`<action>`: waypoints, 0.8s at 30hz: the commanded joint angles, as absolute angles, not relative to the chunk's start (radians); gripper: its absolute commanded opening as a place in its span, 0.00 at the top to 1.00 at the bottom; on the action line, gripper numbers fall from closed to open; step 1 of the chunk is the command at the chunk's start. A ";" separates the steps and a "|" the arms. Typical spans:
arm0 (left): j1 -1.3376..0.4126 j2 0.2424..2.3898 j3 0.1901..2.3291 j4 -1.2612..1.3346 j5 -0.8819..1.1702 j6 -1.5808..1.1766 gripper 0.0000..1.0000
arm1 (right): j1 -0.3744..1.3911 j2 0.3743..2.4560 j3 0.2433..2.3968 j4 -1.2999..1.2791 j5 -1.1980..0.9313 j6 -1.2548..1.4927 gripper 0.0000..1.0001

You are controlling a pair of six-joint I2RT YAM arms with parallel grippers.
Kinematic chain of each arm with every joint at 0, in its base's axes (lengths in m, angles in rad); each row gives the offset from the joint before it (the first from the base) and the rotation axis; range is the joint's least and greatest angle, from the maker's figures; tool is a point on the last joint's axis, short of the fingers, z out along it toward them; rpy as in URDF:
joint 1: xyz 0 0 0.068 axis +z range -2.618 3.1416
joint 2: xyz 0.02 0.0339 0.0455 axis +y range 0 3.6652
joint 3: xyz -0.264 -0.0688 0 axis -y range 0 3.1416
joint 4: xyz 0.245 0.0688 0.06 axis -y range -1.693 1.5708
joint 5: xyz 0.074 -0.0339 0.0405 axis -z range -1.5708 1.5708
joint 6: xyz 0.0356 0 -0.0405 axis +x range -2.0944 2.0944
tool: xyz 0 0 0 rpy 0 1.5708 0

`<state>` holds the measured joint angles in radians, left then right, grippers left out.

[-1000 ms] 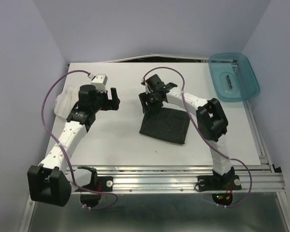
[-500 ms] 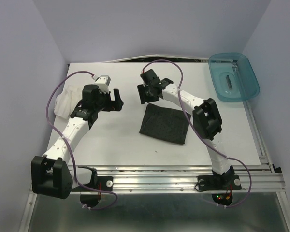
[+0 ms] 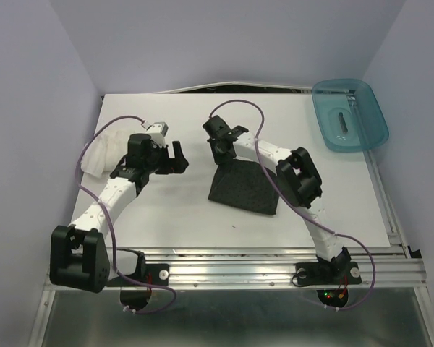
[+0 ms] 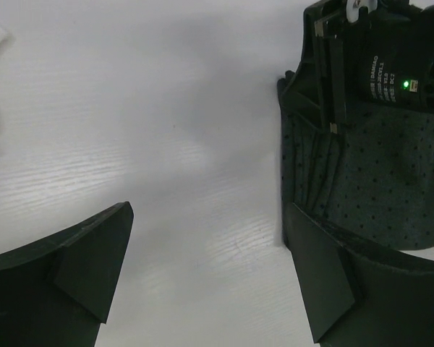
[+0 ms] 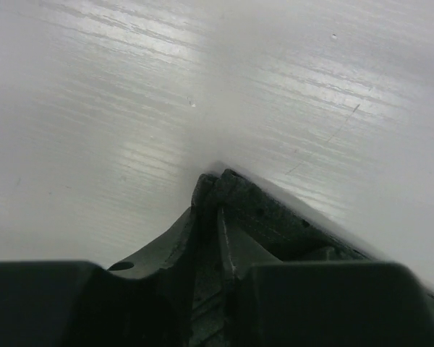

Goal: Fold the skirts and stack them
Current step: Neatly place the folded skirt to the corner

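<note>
The charcoal dotted skirt point(image 3: 249, 189) is lying folded near the middle of the table point(image 3: 173, 210), with its far left corner standing up off the surface in a peak. The right gripper point(image 3: 220, 153) is pinching that corner. In its wrist view I am seeing the two fingers point(image 5: 170, 242) pressed together with dark cloth caught between them. The left gripper point(image 3: 178, 155) is hovering just left of the skirt over bare table, its fingers point(image 4: 87, 260) spread wide with nothing between them. Its camera is looking across at the skirt's gathered edge and the right gripper clamped on it. The white skirt point(image 3: 100, 148) is lying bunched at the table's far left edge, well apart from the charcoal one. The teal bin point(image 3: 372, 108) is sitting at the far right corner, holding a small item I am unable to make out.
</note>
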<state>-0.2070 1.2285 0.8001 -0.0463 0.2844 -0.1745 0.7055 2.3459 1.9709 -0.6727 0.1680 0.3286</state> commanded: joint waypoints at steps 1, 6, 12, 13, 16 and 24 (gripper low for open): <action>-0.202 1.276 0.782 -0.008 0.431 -0.204 0.02 | 0.709 2.402 1.999 -0.701 0.105 0.333 0.87; -0.202 1.383 0.796 0.049 0.631 -0.164 0.01 | 0.709 2.338 2.028 -0.700 0.032 0.318 0.99; -0.204 1.494 0.802 0.123 0.744 -0.216 0.01 | 0.709 2.250 2.031 -0.680 -0.086 0.331 0.99; -0.204 1.509 0.802 0.144 0.780 -0.230 0.01 | 0.700 2.246 2.033 -0.677 -0.092 0.339 0.99; -0.209 1.571 0.808 0.170 0.825 -0.247 0.02 | 0.699 2.232 2.037 -0.676 -0.101 0.350 0.99; -0.241 1.669 0.772 0.349 0.838 -0.394 0.02 | 0.690 2.214 2.057 -0.676 -0.121 0.383 0.99</action>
